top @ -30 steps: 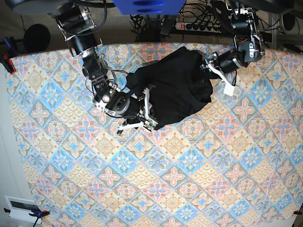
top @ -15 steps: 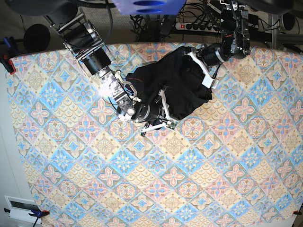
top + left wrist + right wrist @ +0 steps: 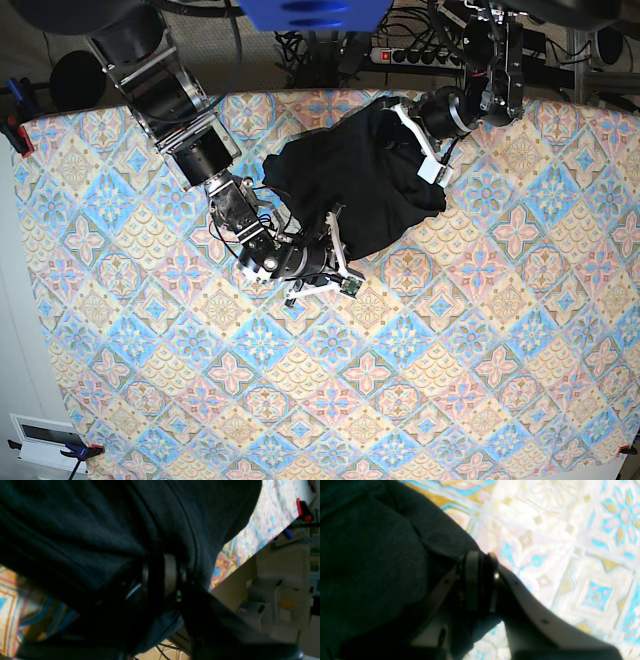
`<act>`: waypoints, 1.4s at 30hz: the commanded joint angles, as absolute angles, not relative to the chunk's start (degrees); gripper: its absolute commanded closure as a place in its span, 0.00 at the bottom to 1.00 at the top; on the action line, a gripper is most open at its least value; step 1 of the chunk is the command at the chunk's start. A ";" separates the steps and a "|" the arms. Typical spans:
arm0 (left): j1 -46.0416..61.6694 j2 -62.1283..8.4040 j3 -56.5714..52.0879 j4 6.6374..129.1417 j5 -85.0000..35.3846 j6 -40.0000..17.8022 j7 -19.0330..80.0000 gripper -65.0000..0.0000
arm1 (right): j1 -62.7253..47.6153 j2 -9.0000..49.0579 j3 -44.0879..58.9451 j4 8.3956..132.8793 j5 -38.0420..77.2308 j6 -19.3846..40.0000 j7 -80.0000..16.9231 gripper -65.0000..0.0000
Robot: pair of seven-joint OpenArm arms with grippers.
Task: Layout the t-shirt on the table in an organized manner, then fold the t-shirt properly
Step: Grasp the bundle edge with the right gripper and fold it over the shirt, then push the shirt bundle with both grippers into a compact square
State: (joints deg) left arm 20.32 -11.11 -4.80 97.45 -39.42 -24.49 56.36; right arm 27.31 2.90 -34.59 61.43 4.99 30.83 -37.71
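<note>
Two grippers are engaged with the t-shirt [image 3: 365,190], which lies bunched in a dark heap near the middle of the table's [image 3: 470,380] far edge, not yet spread flat. The right gripper [image 3: 335,262] sits at the heap's near margin; in the right wrist view its jaws are pressed together with a fold of black fabric caught between them. The left gripper [image 3: 420,135] sits at the heap's far-right margin; in the left wrist view its jaws are likewise closed on a hem-like fold.

Compared with a second ago, the right arm has swung from the heap's left side round to its near edge, and the left gripper, already closed at the heap's right margin, has moved only a little. The garment's outline has shifted only slightly.

Judged from this, the layout stage is just beginning: both arms now have hold of opposite margins, a position from which drawing apart would open the bunch. Which parts of the garment are held cannot be told.
</note>
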 commanded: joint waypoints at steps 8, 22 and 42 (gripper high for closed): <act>15.87 -11.56 -4.79 97.71 -37.05 -23.87 57.98 0.88 | 28.79 7.52 -30.37 62.02 4.44 30.37 -38.11 0.91; 8.31 -14.55 -6.64 97.89 -34.59 -23.87 58.33 0.88 | 24.04 13.49 -23.08 74.42 4.53 30.37 -38.37 0.91; 26.42 -9.19 -12.79 111.16 -49.80 -23.96 65.27 0.90 | 23.69 9.36 -22.55 75.38 4.44 30.46 -37.93 0.91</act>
State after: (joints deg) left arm 26.39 -8.71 -12.51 110.04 -48.64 -23.62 66.04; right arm 21.91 9.39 -22.74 74.46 3.88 30.39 -39.05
